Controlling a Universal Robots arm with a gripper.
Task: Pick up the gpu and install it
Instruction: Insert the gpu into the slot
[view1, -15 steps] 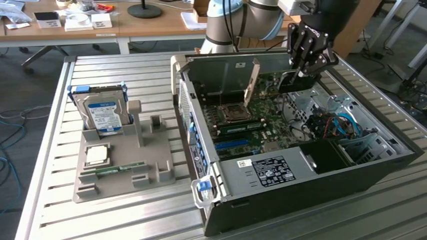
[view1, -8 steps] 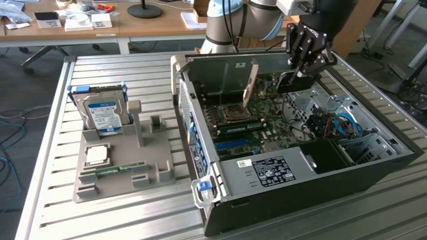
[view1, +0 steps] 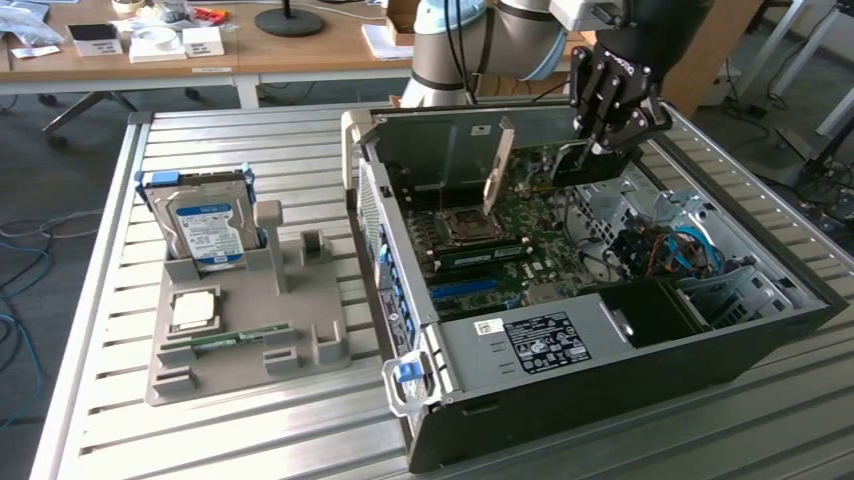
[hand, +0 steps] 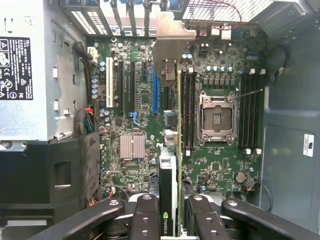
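Gpu (hand: 171, 165) front and centre in the wrist view, seen edge-on, standing on its long edge with the thin green board on one side and the black cooler, NVIDIA logo showing, on the other. Gripper (hand: 174, 217) is clamped right on it, a black finger (hand: 145, 215) pressed to each face, at the end away from the bracket. Metal end bracket (hand: 172, 37) is still well short of the row of rear slot openings of the computer case (view1: 761, 320). The card hangs inside the open case, over the motherboard (hand: 132, 100), running lengthwise just beside the blue expansion slot (hand: 155, 95); whether its lower edge touches a slot, can't tell from here. On one side of the card, black memory slots and the bare CPU socket (hand: 217, 117); on the other, a white slot (hand: 108, 85), a small silver heatsink (hand: 132, 146) and, further out, the grey power supply (hand: 30, 80) with its label. Over to the exterior view: the case lies on its side on a slatted metal table (view1: 267, 440). On the exterior view's left, well apart from the case, a grey fixture (view1: 314, 340) with a blue-labelled hard drive (view1: 207, 228) standing upright in it, a processor chip (view1: 194, 310) lying flat, and a small green RAM stick (view1: 240, 338) just beside the chip
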